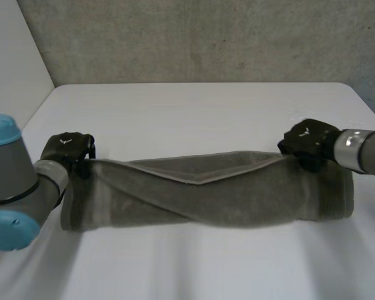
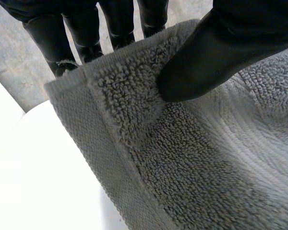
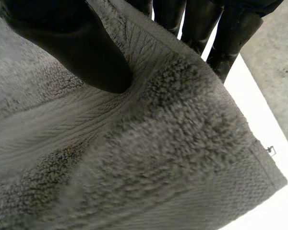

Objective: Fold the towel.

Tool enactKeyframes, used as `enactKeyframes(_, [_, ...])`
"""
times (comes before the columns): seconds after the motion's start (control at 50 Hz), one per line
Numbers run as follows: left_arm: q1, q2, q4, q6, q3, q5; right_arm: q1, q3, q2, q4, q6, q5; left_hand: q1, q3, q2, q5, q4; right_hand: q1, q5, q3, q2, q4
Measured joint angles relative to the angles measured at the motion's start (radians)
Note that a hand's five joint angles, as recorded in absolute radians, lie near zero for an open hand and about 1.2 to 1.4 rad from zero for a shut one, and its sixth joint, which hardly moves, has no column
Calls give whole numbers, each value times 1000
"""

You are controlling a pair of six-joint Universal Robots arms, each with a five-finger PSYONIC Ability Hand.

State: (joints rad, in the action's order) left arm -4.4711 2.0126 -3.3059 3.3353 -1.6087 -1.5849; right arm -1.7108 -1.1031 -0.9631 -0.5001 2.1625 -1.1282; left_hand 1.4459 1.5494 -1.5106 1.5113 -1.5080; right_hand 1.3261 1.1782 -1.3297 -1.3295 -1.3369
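The white worktop (image 1: pixel 194 112) carries a grey towel (image 1: pixel 237 200), which lies as a long band across its middle and stretches from one hand to the other. The towel's upper layer sags in a shallow V between its two raised ends. The left hand (image 1: pixel 67 149) is clamped on the towel's left end corner, thumb on top pressing the terry against the fingers behind it. The right hand (image 1: pixel 307 142) pinches the opposite end corner in the same way.
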Motion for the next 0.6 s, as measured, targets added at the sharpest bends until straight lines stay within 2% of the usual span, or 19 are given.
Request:
enactKeyframes(0.12, [6,150,8,1,165,-38,-49,152,153,136,14,-63,0,0,0,0,0,-46,-53,40,42,45])
enactKeyframes(0.14, [7,162,8,1,177,-41,-52,160,163,149,14,-68,0,0,0,0,0,-94,-114,93,100,102])
enactKeyframes(0.18, [9,201,12,1,221,-50,-63,184,199,197,14,-87,-8,-2,2,-3,2,-428,-446,416,441,422])
enactKeyframes(0.2, [9,217,13,0,239,-52,-68,190,213,219,14,-95,-134,-138,134,-139,141,-605,-626,583,617,589])
enactKeyframes(0.22, [10,223,13,0,245,-53,-70,192,218,227,14,-98,-237,-239,233,-242,248,-663,-709,660,677,667])
enactKeyframes(0.24, [11,238,15,0,261,-54,-76,195,232,249,15,-108,-496,-467,484,-471,490,-884,-927,884,902,890])
enactKeyframes(0.26, [12,242,15,0,267,-55,-78,196,238,260,15,-113,-561,-531,527,-535,555,-954,-1019,958,975,964])
enactKeyframes(0.28, [13,250,15,-1,275,-55,-82,197,247,276,15,-124,-792,-763,754,-767,793,-1031,-1096,1044,1051,1043])
enactKeyframes(0.34, [18,258,15,-3,292,-57,-91,195,263,311,20,-164,-1127,-1205,1163,-1194,1184,-1086,-1122,1089,1083,1086])
enactKeyframes(0.38, [20,254,13,-6,298,-59,-94,193,268,327,28,-196,-1168,-1281,1235,-1267,1232,-1090,-1122,1089,1083,1086])
enactKeyframes(0.52, [24,202,11,-14,296,-61,-94,151,241,357,106,-282,-1171,-1290,1241,-1277,1233,-1091,-1122,1089,1083,1086])
enactKeyframes(0.6, [24,119,14,-16,248,-61,-84,30,127,361,194,-297,-1172,-1290,1241,-1278,1233,-1091,-1122,1089,1083,1086])
